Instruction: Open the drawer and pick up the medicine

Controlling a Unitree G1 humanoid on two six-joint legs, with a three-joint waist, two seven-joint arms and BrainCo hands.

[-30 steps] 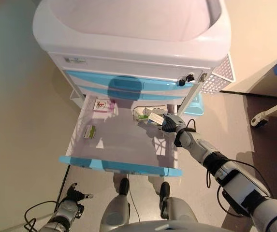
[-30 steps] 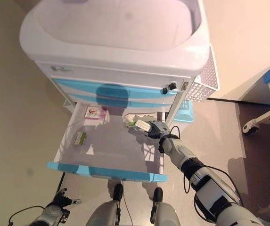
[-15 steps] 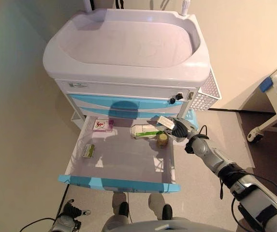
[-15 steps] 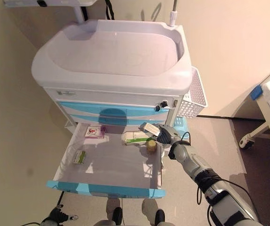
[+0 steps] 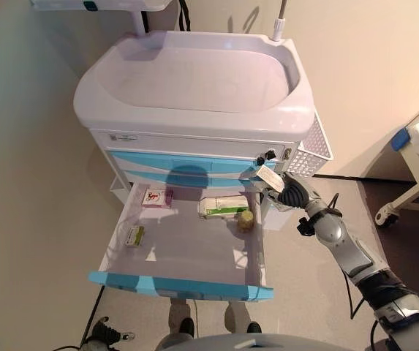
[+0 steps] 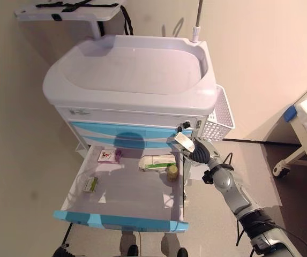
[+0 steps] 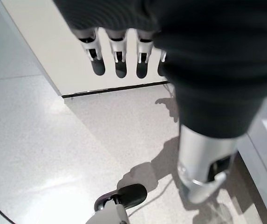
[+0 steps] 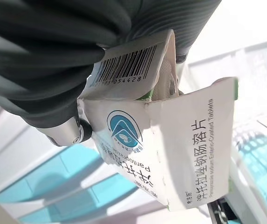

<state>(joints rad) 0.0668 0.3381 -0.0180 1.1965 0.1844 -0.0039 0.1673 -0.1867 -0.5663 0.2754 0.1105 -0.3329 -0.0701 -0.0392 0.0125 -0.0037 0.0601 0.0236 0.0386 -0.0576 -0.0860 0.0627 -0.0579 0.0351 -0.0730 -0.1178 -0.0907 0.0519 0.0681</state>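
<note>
A white and blue medical cart (image 5: 194,73) has its lowest drawer (image 5: 187,252) pulled open. My right hand (image 5: 293,195) is shut on a white medicine box (image 5: 267,176) and holds it up at the drawer's right side, near the cart's front right corner. The box fills the right wrist view (image 8: 170,154). In the drawer lie a pink and white box (image 5: 156,197), a small green box (image 5: 134,235), a long white and green box (image 5: 224,205) and a small yellow jar (image 5: 246,219). My left hand (image 7: 119,60) hangs low over the floor, fingers straight.
A white wire basket (image 5: 313,150) hangs on the cart's right side. A bed with a wheeled frame (image 5: 414,168) stands at the far right. A wall runs along the left of the cart.
My right hand has lifted the medicine box up out of the drawer and to the right. The camera has tilted up, showing more of the cart's top.
</note>
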